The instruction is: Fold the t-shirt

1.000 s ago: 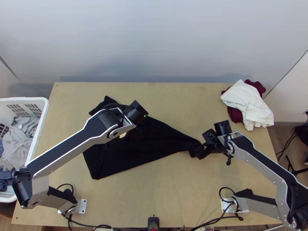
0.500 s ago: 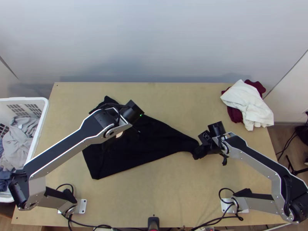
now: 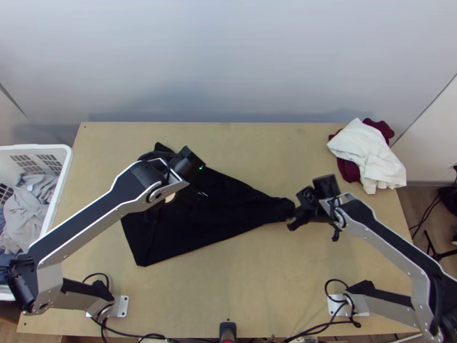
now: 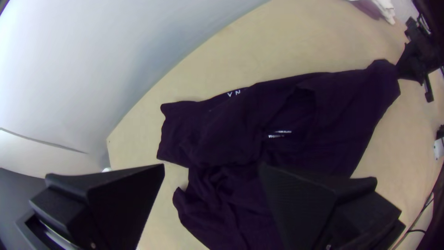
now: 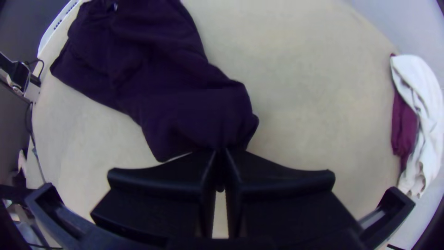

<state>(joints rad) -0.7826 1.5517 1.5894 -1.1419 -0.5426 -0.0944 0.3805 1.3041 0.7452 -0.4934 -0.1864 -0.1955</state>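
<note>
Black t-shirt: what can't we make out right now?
- Top view: part of the t-shirt, hidden under the left arm.
- Right wrist view: how much cloth the right gripper pinches, hidden by its fingers; the t-shirt's far end, cut off by the top edge.
- Left wrist view: cloth behind the left gripper's fingers; white print, too small to read.

Your workspace looks like a robotics lab: two robot arms [image 3: 88,214] mounted by plates [image 3: 121,306] on a light wooden table [image 3: 257,286]. A plain pale wall [image 3: 228,57] rises beyond your left gripper [image 3: 187,164]. Between your right gripper [image 3: 292,218] and you, loose cables [image 3: 317,327] trail along the near edge.
</note>
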